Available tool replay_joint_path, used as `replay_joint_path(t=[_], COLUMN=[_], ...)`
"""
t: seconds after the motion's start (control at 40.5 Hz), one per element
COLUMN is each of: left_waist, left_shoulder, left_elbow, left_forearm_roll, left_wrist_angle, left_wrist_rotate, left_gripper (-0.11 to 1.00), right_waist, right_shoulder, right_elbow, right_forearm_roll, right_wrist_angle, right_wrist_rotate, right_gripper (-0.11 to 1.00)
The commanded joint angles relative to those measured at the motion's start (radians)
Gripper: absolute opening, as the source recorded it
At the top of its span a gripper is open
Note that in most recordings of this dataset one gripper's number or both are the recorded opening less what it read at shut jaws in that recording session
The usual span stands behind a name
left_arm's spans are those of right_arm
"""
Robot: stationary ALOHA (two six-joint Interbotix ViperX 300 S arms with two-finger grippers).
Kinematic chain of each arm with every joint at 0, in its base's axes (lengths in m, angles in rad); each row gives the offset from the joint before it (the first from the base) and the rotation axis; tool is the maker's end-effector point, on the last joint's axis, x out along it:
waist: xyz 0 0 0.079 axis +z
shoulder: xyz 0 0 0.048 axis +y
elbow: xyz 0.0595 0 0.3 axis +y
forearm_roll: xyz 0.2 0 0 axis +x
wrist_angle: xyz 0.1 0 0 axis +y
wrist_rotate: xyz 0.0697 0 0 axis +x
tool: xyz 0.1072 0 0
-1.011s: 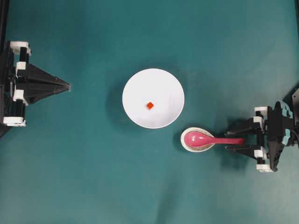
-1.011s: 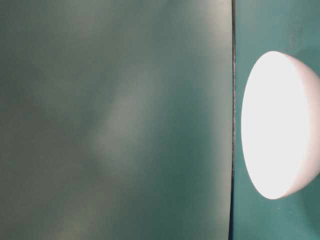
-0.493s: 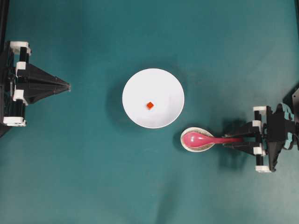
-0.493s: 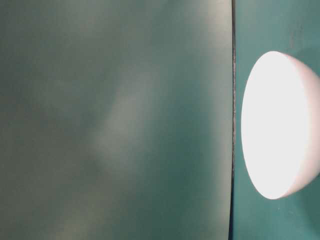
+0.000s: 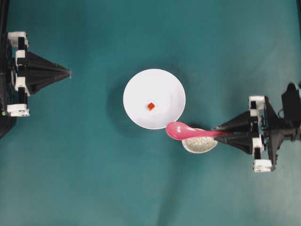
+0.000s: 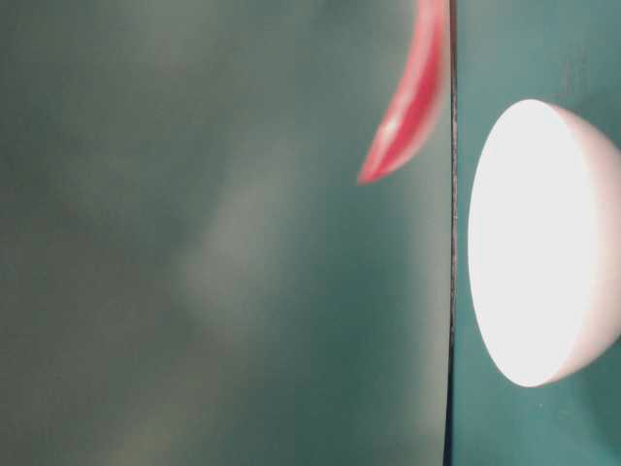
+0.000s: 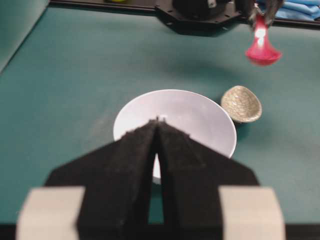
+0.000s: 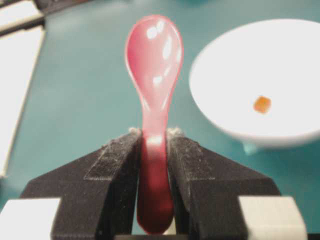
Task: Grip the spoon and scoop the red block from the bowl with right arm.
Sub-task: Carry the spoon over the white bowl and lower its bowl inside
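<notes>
- Right tool [image 5: 220,133] clenched on the pink spoon [image 5: 181,131] by its handle, spoon head over the rim of the white bowl [image 5: 141,89].
- Red block [image 5: 151,106] sits inside the bowl.
- Left tool [image 5: 68,73] closed, holding nothing, well apart.

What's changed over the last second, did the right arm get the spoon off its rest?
Yes. The right gripper, shut on the spoon handle, has lifted it off the speckled spoon rest and carried it toward the bowl; its scoop now overlaps the bowl's rim in the overhead view. The left gripper shifted slightly. The red block, bowl and rest stayed put.
</notes>
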Motion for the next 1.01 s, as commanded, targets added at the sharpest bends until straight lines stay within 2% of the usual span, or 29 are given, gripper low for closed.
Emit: replay_joint_path(t=[0.0,0.099,0.271,0.395,0.518,0.592,0.666,0.863,0.986], left_waist=[0.006,0.006,0.006,0.006,0.006,0.006,0.006,0.006,0.006], left_shoulder=[0.005,0.005,0.006,0.006,0.005,0.003,0.0,-0.011,-0.012], left_elbow=[-0.014,-0.014,-0.014,-0.015,-0.015,-0.017,-0.018,-0.018,-0.018], left_forearm_roll=[0.0,-0.002,0.0,0.0,-0.002,0.0,0.0,0.0,-0.002], left_wrist_angle=[-0.009,-0.009,-0.003,-0.003,-0.003,-0.003,-0.003,0.0,0.014], left_wrist_rotate=[-0.002,-0.002,-0.002,-0.002,0.0,0.0,-0.002,0.0,0.002], left_gripper=[0.0,0.0,0.0,0.0,0.0,0.0,0.0,0.0,0.0], right_waist=[-0.11,-0.276,-0.589,-0.706,-0.732,-0.732,-0.732,-0.732,-0.724], right_shoulder=[-0.089,-0.143,-0.115,-0.014,0.124,0.212,0.272,0.336,0.341], right_elbow=[-0.075,-0.16,-0.36,-0.489,-0.597,-0.673,-0.724,-0.796,-0.799], right_forearm_roll=[-0.002,0.0,-0.003,-0.014,-0.035,-0.074,-0.132,-0.356,-0.426], right_wrist_angle=[0.207,0.505,1.026,1.258,1.388,1.451,1.494,1.591,1.632], right_wrist_rotate=[-0.025,-0.026,-0.021,-0.02,-0.015,0.009,0.049,0.201,0.247], right_gripper=[0.24,0.24,0.24,0.24,0.24,0.24,0.24,0.24,0.24])
